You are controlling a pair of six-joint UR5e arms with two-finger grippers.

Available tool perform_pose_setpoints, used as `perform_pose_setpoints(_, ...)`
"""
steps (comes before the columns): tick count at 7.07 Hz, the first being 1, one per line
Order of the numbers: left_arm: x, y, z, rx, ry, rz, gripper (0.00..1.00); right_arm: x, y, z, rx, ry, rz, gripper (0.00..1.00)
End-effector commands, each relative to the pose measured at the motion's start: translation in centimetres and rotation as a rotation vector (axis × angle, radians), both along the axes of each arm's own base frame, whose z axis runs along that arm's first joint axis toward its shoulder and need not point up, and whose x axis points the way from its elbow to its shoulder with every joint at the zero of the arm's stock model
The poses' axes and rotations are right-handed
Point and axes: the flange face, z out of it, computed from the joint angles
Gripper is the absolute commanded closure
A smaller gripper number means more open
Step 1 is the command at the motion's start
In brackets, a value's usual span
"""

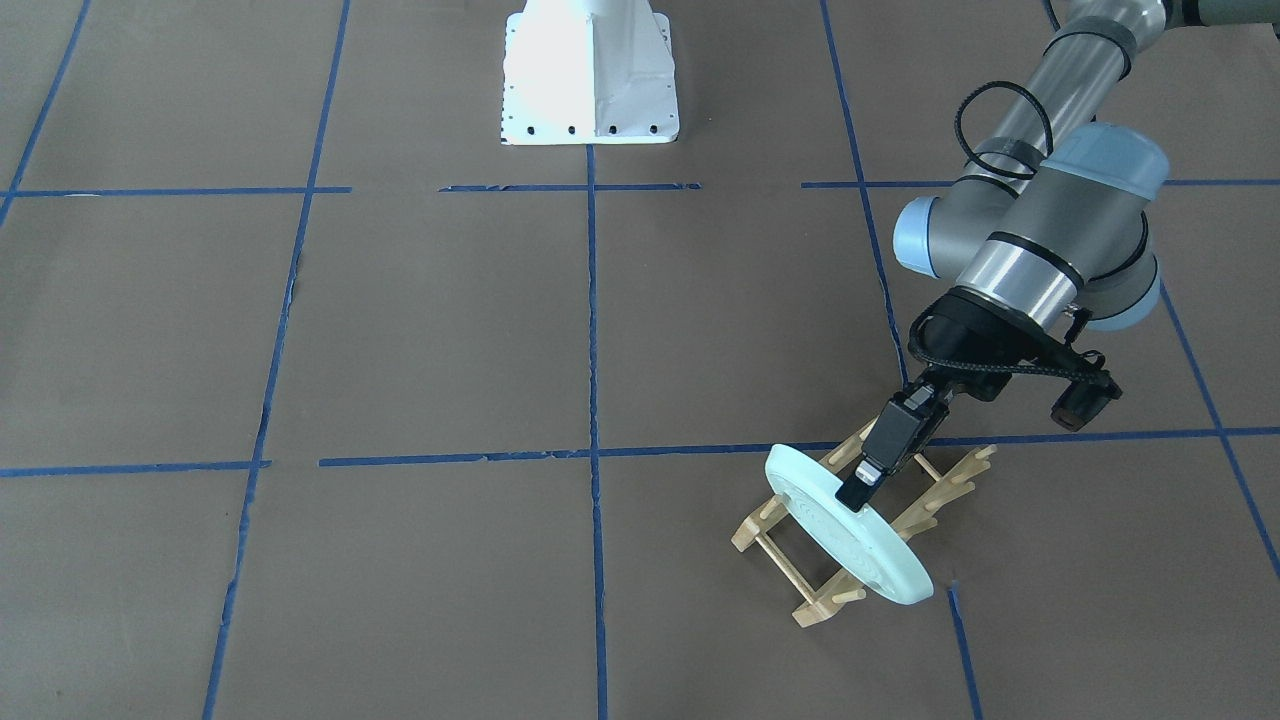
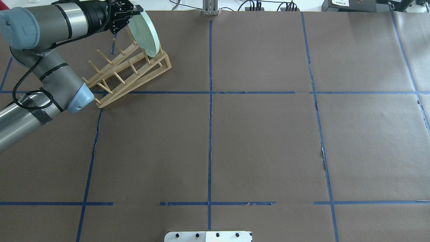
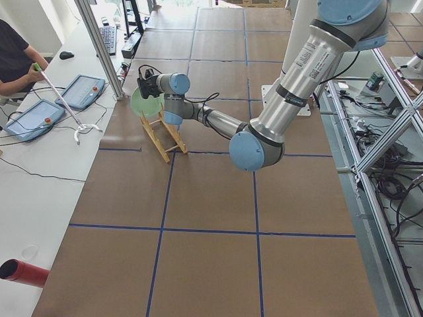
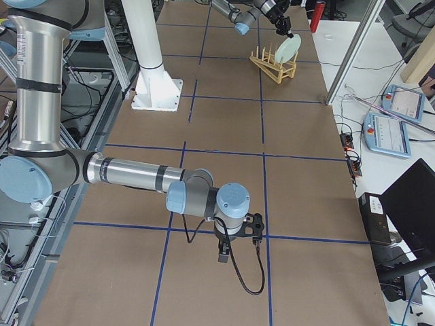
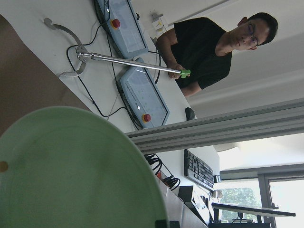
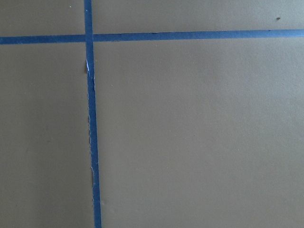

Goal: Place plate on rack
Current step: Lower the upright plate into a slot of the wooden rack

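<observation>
My left tool is pinching the upper rim of the plate, with one finger on each face. The plate stands on edge and tilted between the pegs at the far end of the rack. The rack sits at the far left of the desk, and my own forearm reaches across its near end. My right tool hangs low over bare brown paper beside a crossing of blue tape, well apart from the rack. I cannot tell whether its fingers are spread or pressed together. A white mount is bolted at the near middle of the desk.

Past the plate and off the desk, a person in a black shirt holds a grabber stick by its green handle, above two control tablets with red buttons. A keyboard lies farther along. A white label on a box at the far edge is too small to read.
</observation>
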Motion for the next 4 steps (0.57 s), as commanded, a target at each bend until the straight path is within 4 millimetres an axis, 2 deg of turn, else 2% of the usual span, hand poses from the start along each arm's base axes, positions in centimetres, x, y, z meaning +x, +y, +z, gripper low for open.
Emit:
perform_pose_setpoints(1, 0.17, 0.08, 0.36, -0.001, -0.007, -0.002, 1.00, 0.00, -0.01, -0.02, 0.001, 0.000, 0.000, 0.00)
perform_pose_setpoints(2, 0.24, 0.16, 0.58, -0.003, -0.008, 0.000, 1.00, 0.00, 0.01, 0.05, -0.001, 0.000, 0.000, 0.00)
perform_pose_setpoints(3, 0.24, 0.17, 0.70, -0.004, -0.012, -0.001, 0.54, 0.00, 0.01, 0.05, -0.001, 0.000, 0.000, 0.00)
perform_pose_setpoints(4, 0.33, 0.23, 0.64, 0.011, -0.026, -0.001, 0.16, 0.00, 0.00, -0.02, 0.000, 0.000, 0.000, 0.00)
